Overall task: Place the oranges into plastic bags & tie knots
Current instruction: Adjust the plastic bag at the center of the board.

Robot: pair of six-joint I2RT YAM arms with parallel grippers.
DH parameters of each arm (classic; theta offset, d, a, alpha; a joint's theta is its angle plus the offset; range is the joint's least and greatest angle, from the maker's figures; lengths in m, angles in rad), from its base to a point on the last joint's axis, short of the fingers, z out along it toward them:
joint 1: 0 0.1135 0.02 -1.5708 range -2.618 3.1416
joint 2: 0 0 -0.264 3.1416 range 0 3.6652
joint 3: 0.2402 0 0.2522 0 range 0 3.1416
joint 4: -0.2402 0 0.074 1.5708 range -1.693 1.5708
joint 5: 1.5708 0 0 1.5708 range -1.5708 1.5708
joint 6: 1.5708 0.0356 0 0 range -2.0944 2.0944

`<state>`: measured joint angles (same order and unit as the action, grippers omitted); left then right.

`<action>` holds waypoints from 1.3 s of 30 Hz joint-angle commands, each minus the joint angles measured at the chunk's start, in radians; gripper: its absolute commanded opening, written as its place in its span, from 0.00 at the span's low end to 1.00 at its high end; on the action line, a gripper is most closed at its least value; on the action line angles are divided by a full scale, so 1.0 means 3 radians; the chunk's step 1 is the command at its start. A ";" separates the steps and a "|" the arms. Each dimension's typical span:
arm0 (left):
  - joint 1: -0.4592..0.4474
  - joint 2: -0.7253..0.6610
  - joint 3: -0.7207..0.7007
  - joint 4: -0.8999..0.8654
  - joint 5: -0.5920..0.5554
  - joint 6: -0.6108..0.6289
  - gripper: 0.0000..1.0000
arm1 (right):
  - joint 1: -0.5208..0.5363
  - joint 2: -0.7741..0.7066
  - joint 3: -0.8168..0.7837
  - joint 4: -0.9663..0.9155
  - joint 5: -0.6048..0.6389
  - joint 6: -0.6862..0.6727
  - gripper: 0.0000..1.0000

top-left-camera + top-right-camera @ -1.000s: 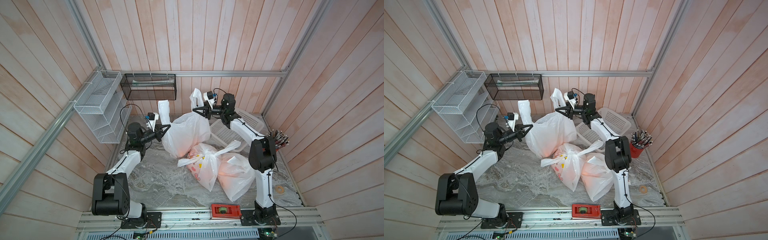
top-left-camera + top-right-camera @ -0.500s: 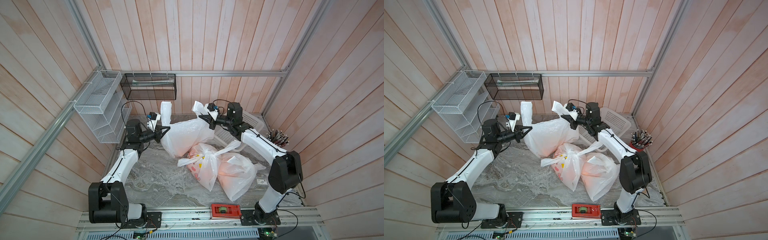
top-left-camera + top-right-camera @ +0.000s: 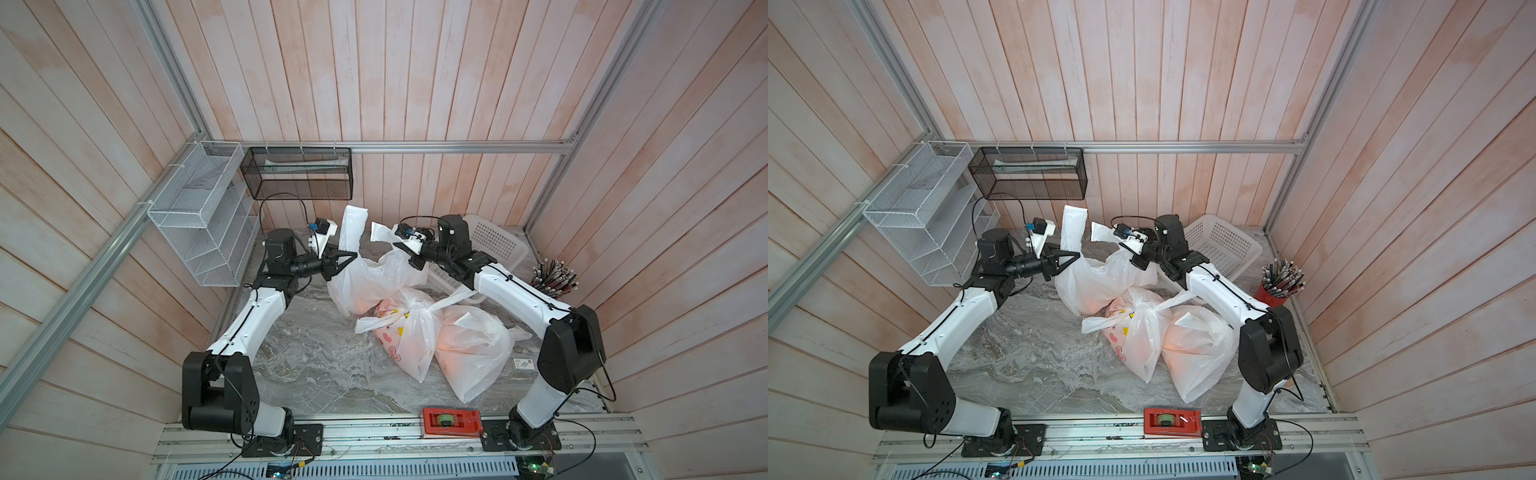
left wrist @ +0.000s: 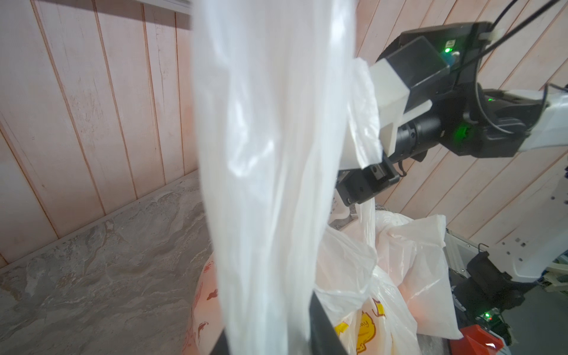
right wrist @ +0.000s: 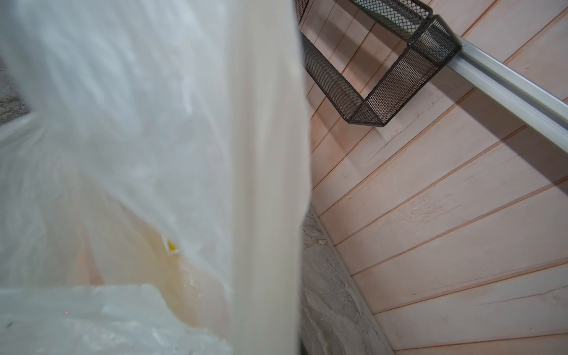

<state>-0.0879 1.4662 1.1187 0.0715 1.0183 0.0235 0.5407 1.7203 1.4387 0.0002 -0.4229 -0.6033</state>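
An untied white translucent plastic bag (image 3: 374, 278) slumps at the back, both handle straps (image 3: 353, 224) raised. Before it lie two filled bags: a cartoon-printed bag (image 3: 405, 345) with a twisted knot (image 3: 415, 309), and a plain bag (image 3: 473, 353), orange fruit (image 3: 446, 345) glowing through

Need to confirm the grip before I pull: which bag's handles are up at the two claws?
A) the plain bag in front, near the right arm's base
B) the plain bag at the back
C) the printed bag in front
B: the plain back bag has one handle reaching up to the left claw and the other to the right claw; the printed bag and plain front bag lie apart from both.
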 commanded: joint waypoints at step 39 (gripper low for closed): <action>-0.0297 0.0415 0.0396 -0.0080 0.0407 -0.0025 0.47 | 0.0310 0.0167 0.0201 0.0081 0.0208 -0.0223 0.00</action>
<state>-0.1619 1.5841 1.2102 0.0212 1.1152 0.0219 0.6250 1.7546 1.4677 0.0475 -0.3813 -0.6594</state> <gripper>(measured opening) 0.471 0.042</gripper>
